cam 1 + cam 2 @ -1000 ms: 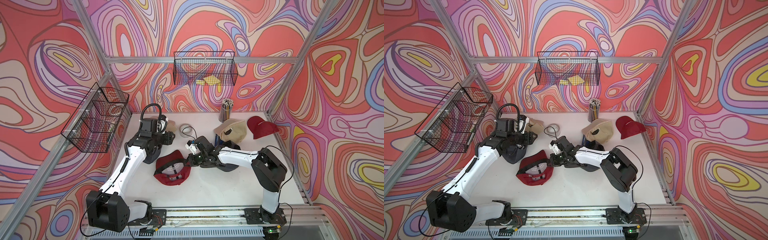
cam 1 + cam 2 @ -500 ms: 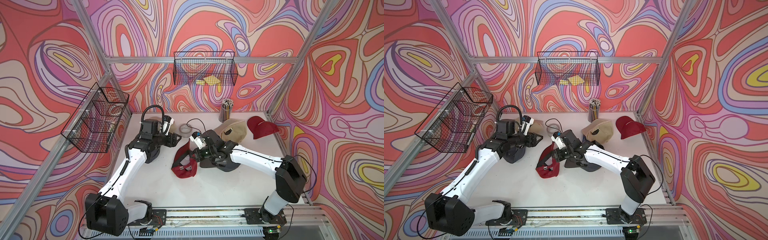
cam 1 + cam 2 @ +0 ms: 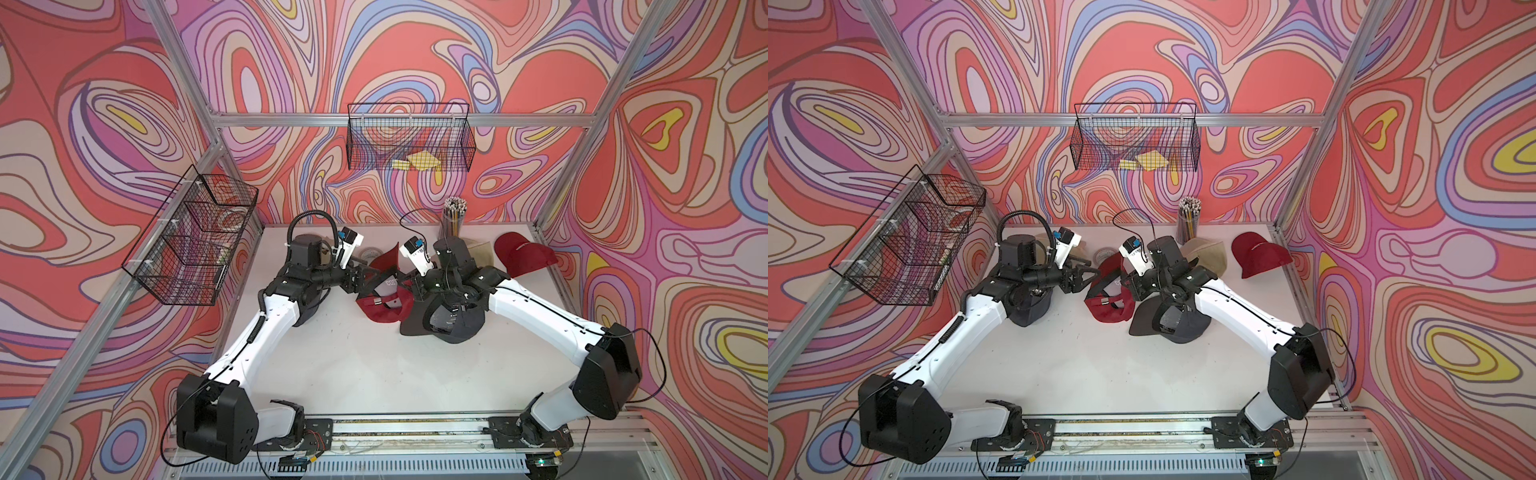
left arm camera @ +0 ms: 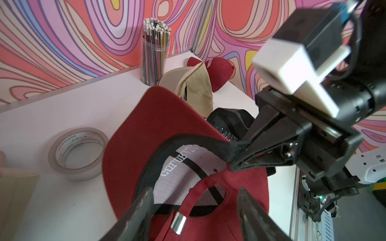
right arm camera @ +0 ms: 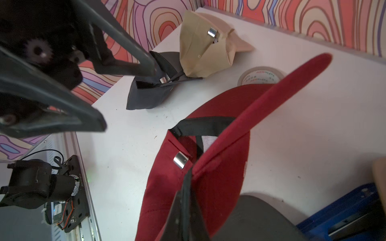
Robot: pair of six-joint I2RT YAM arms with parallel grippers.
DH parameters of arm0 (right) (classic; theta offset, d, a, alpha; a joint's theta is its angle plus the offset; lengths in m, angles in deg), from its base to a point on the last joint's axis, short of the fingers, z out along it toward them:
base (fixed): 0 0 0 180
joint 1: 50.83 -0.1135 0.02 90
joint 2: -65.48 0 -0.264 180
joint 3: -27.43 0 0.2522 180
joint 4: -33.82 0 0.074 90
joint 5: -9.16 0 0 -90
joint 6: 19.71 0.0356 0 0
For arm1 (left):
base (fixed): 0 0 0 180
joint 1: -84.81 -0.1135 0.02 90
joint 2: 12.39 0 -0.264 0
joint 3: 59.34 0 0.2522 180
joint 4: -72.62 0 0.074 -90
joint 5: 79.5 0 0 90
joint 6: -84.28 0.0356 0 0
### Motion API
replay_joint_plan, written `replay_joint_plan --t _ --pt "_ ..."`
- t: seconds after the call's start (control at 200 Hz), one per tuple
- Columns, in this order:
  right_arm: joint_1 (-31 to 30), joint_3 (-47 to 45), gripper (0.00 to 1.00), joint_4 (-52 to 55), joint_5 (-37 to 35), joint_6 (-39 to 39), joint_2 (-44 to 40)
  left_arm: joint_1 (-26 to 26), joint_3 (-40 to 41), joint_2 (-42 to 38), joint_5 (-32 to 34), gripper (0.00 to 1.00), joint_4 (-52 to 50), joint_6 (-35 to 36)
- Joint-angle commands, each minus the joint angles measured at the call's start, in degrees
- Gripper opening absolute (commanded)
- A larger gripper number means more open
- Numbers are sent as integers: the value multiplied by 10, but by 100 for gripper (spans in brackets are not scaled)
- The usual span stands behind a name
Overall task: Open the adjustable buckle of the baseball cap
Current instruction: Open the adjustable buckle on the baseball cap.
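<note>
A dark red baseball cap (image 3: 384, 307) is held up above the white table, inside facing out, seen in both top views (image 3: 1108, 309). My right gripper (image 3: 409, 282) (image 5: 186, 187) is shut on the black inner band at the cap's rim (image 4: 234, 160). The silver buckle (image 4: 178, 222) (image 5: 180, 159) sits on the red back strap. My left gripper (image 4: 194, 200) (image 3: 1094, 272) is open, its two fingers either side of the strap and buckle; I cannot tell if they touch.
A tape roll (image 4: 78, 153), a pencil cup (image 4: 154, 52), a beige cap (image 4: 192, 87) and another red cap (image 3: 523, 257) lie behind. A dark cap (image 3: 449, 320) lies under the right arm, another dark cap (image 5: 146, 94) by the left arm. Wire baskets (image 3: 409, 141) hang on the walls.
The right gripper has lifted the red cap from flat on the table and carried it toward the back. The left gripper has swung over to the cap and opened wider.
</note>
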Motion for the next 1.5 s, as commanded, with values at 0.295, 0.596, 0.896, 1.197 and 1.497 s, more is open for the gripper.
replay_joint_plan --t 0.295,0.596,0.896,1.197,1.497 --pt "18 -39 0 -142 -74 -36 -35 13 38 -7 101 65 7 -89" --pt "43 -8 0 -146 -83 -3 -32 17 15 6 123 68 -51 -62" --pt "65 -12 0 -155 -76 58 -48 17 32 30 127 77 -9 -148" --pt "117 -27 0 -183 38 169 -57 17 66 46 55 76 105 -205" --pt "133 -48 0 -226 102 234 -62 16 85 55 1 71 211 -246"
